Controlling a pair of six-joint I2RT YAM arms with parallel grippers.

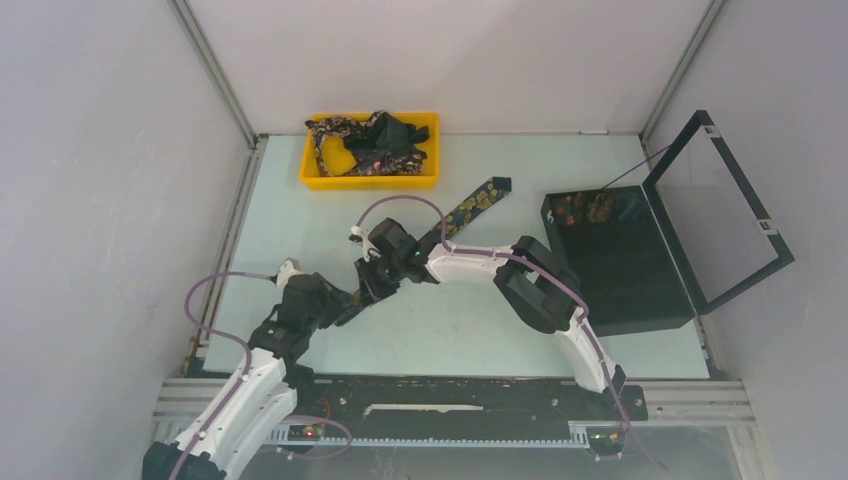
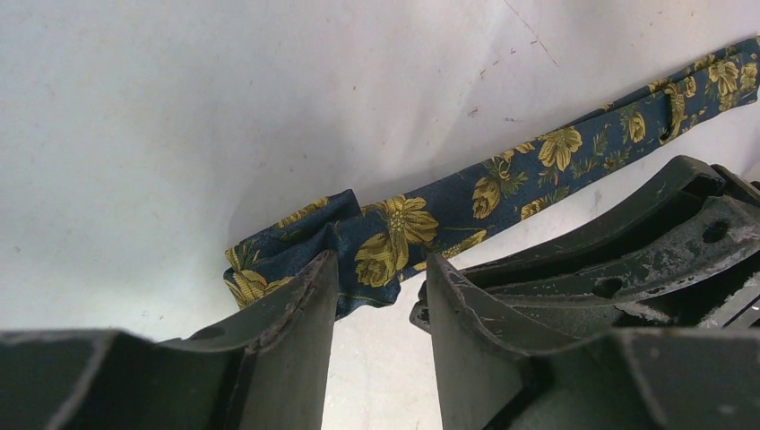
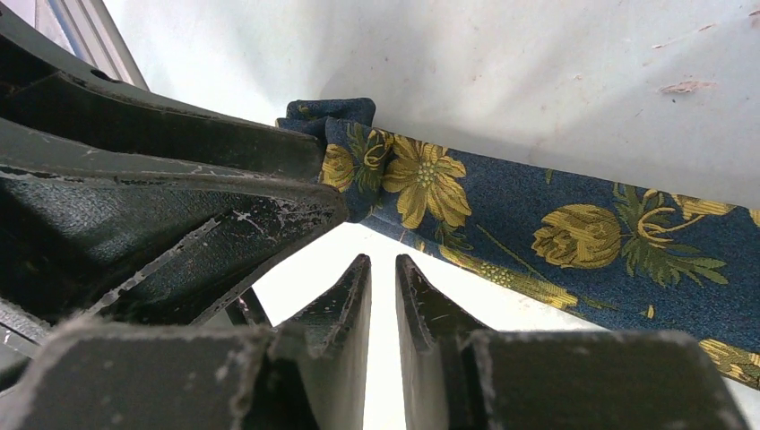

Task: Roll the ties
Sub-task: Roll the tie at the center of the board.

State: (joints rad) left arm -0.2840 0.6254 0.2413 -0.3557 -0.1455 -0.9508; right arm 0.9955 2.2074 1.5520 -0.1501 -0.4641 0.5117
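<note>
- Progress: the rolling looks barely begun. One tie lies stretched on the tabletop, running from the centre out toward 1 o'clock. Only its near end is doubled over into a small first fold, and the rest is flat.
- Left to do: I judge nearly the whole length of this tie has yet to be wound. More ties lie heaped loose in the yellow tray at 12 o'clock.
- The black box stands open at 3 o'clock. A few small patterned things sit at its far end, too small to name.
- Left pincer: its jaws stand moderately apart, right at the folded end. One fingertip touches or nearly touches the fold, and nothing is clamped.
- Right pincer: all but closed, a thin slit between the jaws with bare tabletop showing through. It holds nothing and sits just at 6 o'clock of the fold.
</note>
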